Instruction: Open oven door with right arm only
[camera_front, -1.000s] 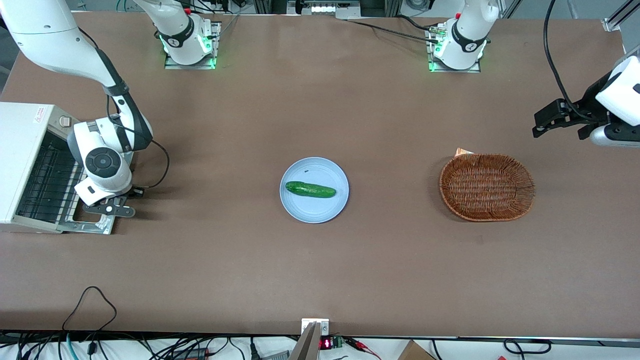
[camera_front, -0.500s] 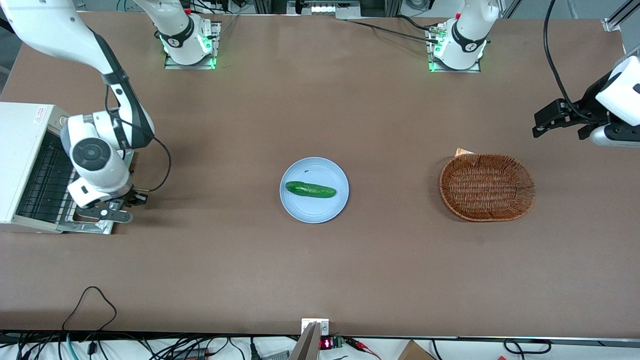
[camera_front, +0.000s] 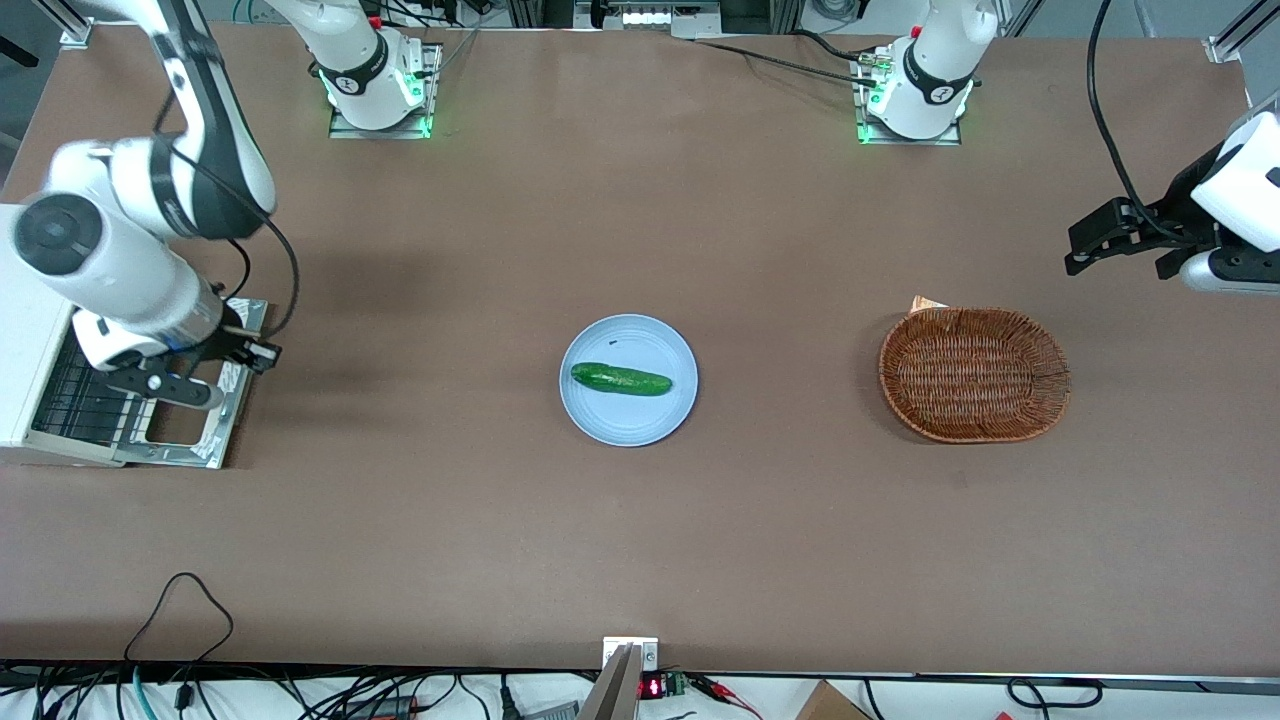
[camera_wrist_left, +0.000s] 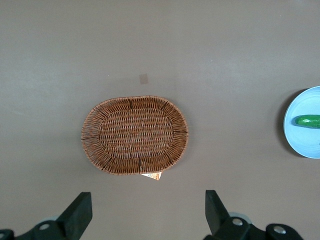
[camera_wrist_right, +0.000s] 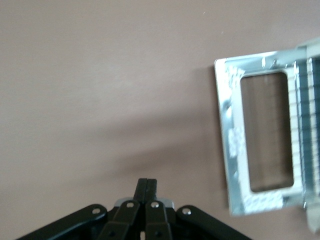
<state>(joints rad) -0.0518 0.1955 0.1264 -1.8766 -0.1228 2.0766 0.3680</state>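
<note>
Here you see the oven door (camera_front: 190, 425) folded all the way down, lying flat on the brown surface (camera_front: 640, 540) at the working arm's end. It is hinged along the mouth of the cream-white toaster oven (camera_front: 25, 330), and its free edge points away from the oven toward the middle of the surface. Its long axis runs along the oven's front, from nearer the front camera to farther from it. Through the silver frame's window you can see the brown surface underneath. In the wrist view the door (camera_wrist_right: 262, 135) shows the same way: a bright metal frame around a rectangular window, with the black wire rack (camera_wrist_right: 311, 125) just past its hinged edge.

You find the right arm (camera_front: 120, 260) raised above the oven's mouth, its big white wrist joint over the oven's top and its forearm rising up out of the picture. The gripper (camera_front: 165, 385) hangs above the open door and the rack (camera_front: 85, 395), apart from the door itself. In the wrist view the gripper (camera_wrist_right: 147, 187) has its jaws pressed together with nothing between them.

Well apart, near the middle of the surface, a cucumber (camera_front: 620, 379) lies on a light blue plate (camera_front: 628, 425). A wicker basket (camera_front: 973, 374) sits toward the parked arm's end.
</note>
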